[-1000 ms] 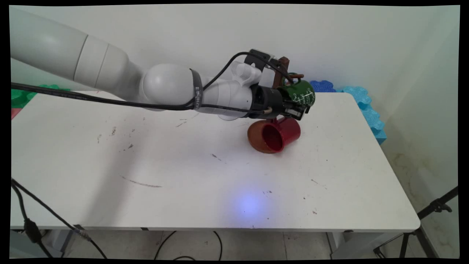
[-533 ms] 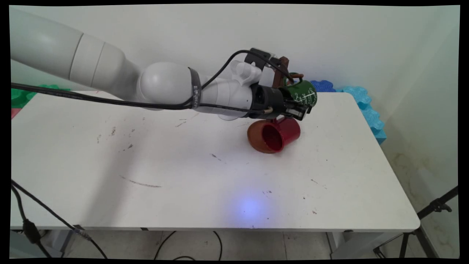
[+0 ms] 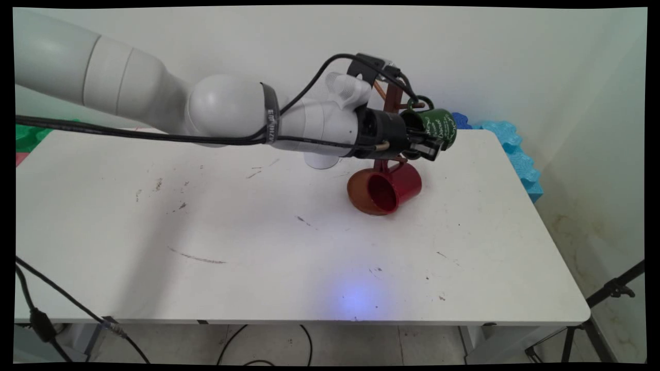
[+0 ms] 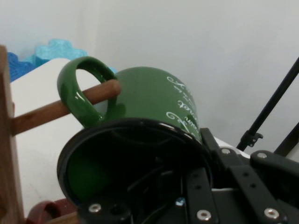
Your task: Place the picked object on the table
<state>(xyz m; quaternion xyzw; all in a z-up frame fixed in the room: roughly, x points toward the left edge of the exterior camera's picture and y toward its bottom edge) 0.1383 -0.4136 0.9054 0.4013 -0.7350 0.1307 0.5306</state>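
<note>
near the far right part of the white table (image 3: 289, 257), the claw (image 3: 430, 140) pinches the rim of a green mug (image 3: 438, 128), one side reaching inside the mug's mouth and the other against its outer wall with the white lettering. the mug is held tipped on its side, mouth toward the arm, above the table. in the hand view the mug's green handle (image 4: 84, 95) is looped around a wooden peg (image 4: 60, 108) that sticks out from the upright post of a brown mug stand (image 3: 392, 98); the peg passes right through the loop. below the claw a red mug (image 3: 394, 186) hangs tipped on its side by its handle from a lower peg of the stand, its open mouth facing the table's near side. blue foam pieces (image 3: 508, 141) sit just beyond the table's far right corner, by the wall.
</note>
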